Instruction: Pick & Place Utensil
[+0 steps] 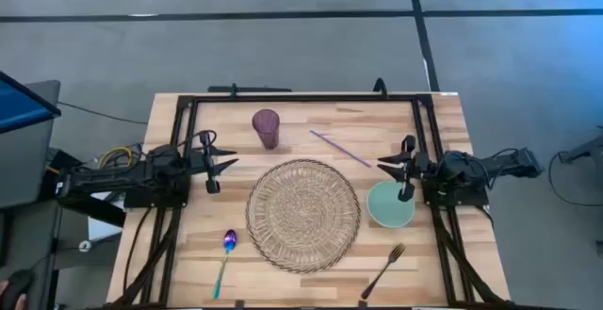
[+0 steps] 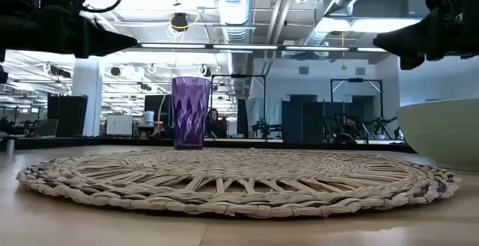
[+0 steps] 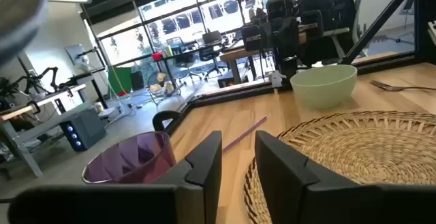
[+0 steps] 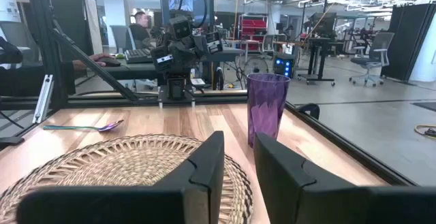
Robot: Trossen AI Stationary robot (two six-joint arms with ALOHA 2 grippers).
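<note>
An iridescent spoon (image 1: 226, 256) with a teal handle lies flat near the table's near-left edge and also shows in the right wrist view (image 4: 85, 126). A dark fork (image 1: 384, 270) lies flat near the near-right edge. A round woven placemat (image 1: 303, 214) sits mid-table. My left gripper (image 1: 234, 163) hovers left of the mat, pointing right, its fingers (image 3: 204, 163) a narrow gap apart and holding nothing. My right gripper (image 1: 382, 166) hovers right of the mat, above the far edge of the green bowl (image 1: 389, 206), pointing left, also slightly open and holding nothing.
A purple faceted cup (image 1: 266, 128) stands upright beyond the mat. A thin purple stick (image 1: 341, 148) lies on the table between the cup and my right gripper. A black frame (image 1: 301, 98) borders the table's far, left and right sides. Bare wood shows between spoon and fork.
</note>
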